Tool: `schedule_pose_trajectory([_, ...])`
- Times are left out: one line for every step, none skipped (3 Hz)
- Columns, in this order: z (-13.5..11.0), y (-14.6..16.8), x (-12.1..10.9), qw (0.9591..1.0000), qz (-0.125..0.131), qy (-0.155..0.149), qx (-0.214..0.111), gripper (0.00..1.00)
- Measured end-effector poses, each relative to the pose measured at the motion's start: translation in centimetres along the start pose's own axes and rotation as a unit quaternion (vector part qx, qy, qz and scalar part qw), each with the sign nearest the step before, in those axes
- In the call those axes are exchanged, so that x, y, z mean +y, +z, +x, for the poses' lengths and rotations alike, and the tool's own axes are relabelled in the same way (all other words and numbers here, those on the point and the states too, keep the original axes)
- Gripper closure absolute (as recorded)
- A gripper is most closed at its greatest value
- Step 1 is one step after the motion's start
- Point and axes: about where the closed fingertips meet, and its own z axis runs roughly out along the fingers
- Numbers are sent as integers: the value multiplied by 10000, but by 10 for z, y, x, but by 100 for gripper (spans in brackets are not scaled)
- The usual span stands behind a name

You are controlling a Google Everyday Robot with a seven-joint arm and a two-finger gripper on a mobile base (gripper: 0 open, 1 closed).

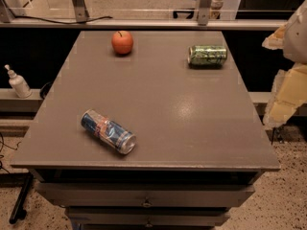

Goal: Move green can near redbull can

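Green with pale print, the green can (207, 55) is laid on its side at the far right of the table (192, 119). The redbull can (108, 131) is laid sideways near the table's front left. The gripper (287, 99) is held beyond the table's right edge; it is open.

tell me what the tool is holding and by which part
Nothing that shows: the tool hangs at the right edge, beside the table, while the green can, redbull can and apple all rest on it.
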Motion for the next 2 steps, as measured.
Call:
schedule_pose_trajectory([0,-1,-1,10000,49,-11,-71,0])
schedule_pose_trajectory([11,29,-19,9992,48,188,-351,0])
